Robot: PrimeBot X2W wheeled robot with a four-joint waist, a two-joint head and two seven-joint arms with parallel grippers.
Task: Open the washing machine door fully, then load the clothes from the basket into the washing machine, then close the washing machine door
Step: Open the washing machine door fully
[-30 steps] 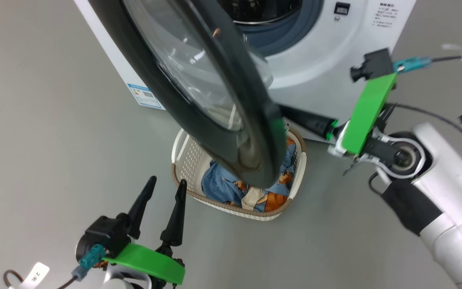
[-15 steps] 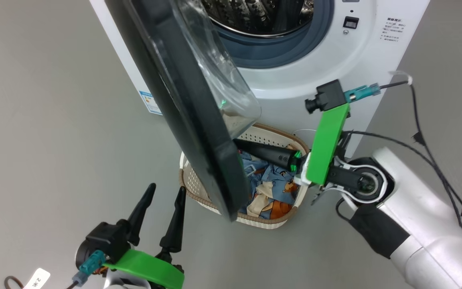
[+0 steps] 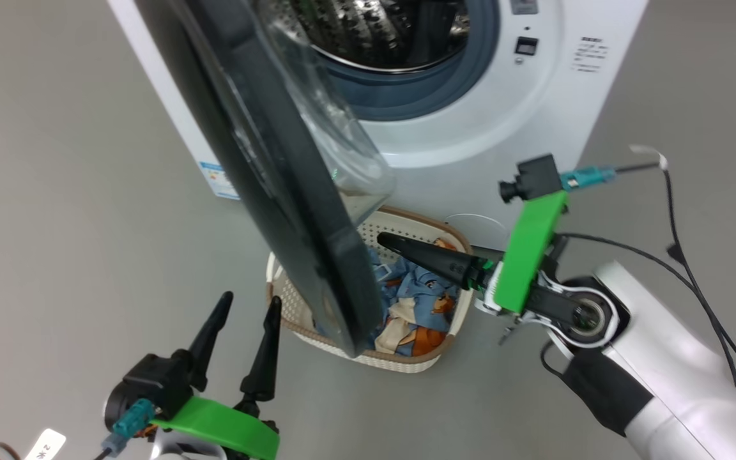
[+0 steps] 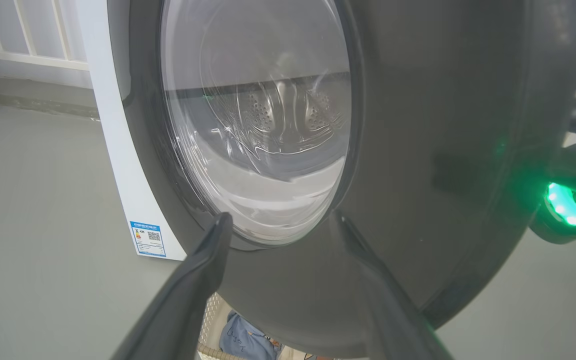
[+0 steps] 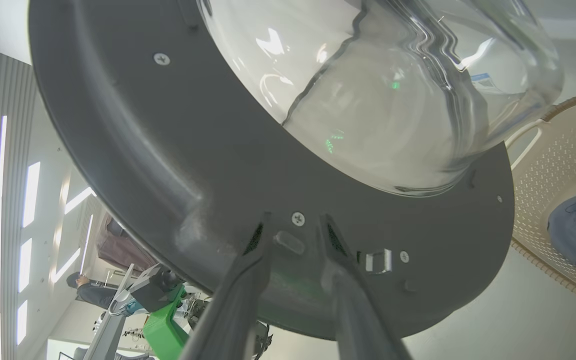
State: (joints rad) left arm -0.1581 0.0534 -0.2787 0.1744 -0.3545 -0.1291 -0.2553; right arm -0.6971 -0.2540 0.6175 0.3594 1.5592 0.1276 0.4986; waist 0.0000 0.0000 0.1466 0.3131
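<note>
Washing machine door (image 3: 285, 204): glossy black, round, standing open, edge-on.
Cream perforated basket (image 3: 400, 365): blue bear-print clothes (image 3: 419, 300) inside.
Left gripper (image 3: 250, 299), right gripper (image 5: 295, 225): parted, empty.

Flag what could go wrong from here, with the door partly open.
The washing machine door hangs over the basket, hiding part of the clothes; reaching in now may strike its glass bowl.
The right jaws stand apart at the door's inner face beside the metal latch; a push could slip or snag.
The left jaws face the door's outside, possibly in its swing path.

right hand (image 5: 295, 218) parted, door (image 5: 143, 150) close ahead
</note>
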